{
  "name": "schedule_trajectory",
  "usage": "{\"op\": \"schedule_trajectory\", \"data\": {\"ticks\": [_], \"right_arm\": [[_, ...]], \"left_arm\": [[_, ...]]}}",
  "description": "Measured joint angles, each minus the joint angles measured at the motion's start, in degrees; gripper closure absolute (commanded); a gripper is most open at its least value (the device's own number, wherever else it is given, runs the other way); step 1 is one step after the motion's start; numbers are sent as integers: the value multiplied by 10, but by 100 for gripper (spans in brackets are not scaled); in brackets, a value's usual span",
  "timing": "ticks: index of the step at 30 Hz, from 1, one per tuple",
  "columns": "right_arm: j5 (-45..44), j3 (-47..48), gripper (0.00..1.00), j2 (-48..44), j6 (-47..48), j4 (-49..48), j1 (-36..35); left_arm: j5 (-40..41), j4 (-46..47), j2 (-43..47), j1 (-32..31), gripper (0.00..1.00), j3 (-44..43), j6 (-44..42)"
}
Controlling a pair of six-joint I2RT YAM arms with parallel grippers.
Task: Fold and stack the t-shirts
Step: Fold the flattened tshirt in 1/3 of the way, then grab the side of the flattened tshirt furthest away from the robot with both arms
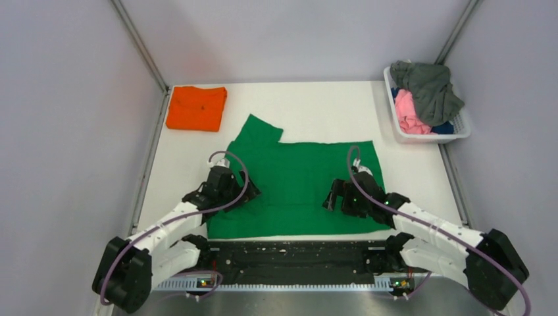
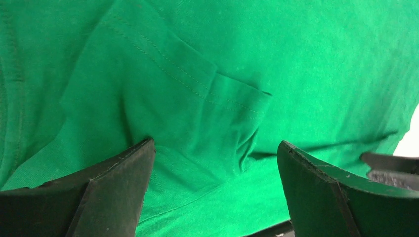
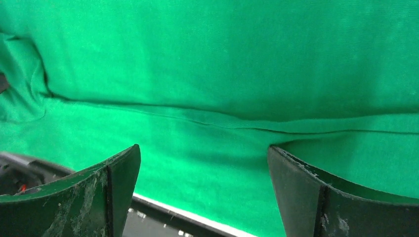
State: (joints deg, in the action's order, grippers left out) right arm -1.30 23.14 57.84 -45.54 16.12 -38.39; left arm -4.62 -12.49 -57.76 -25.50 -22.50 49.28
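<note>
Noting green t-shirt point(image 1: 299, 181) spread flat mid-table, hem against the near edge. Finding left gripper point(image 1: 247, 192) and right gripper point(image 1: 331, 197) low over it, both gaping wide, gripping nothing. Spotting folded orange t-shirt point(image 1: 196, 107) at far-left corner.

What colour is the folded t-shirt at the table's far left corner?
Orange: the folded cotton t-shirt shows best in the top external view.

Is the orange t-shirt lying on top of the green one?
No, the folded orange t-shirt sits apart in the far left corner, not touching the green t-shirt.
</note>
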Motion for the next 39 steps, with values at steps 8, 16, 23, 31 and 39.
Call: {"op": "schedule_trajectory", "data": {"ticks": [8,16,23,31,39], "right_arm": [[37,-32,1,-89,-62,67,-13],[-43,41,1,-87,-40,169,-13],[-156,134,1,-97,-7,183,-7],[-172,182,1,-51,61,165,135],[-124,183,2,30,105,135,200]], "left_arm": [[30,-21,-30,-1,1,-24,22],[84,-123,16,-1,1,-48,25],[135,-171,55,0,1,-139,-17],[167,-139,-156,13,1,-339,-100],[180,-148,-504,41,6,-702,-203]]}}
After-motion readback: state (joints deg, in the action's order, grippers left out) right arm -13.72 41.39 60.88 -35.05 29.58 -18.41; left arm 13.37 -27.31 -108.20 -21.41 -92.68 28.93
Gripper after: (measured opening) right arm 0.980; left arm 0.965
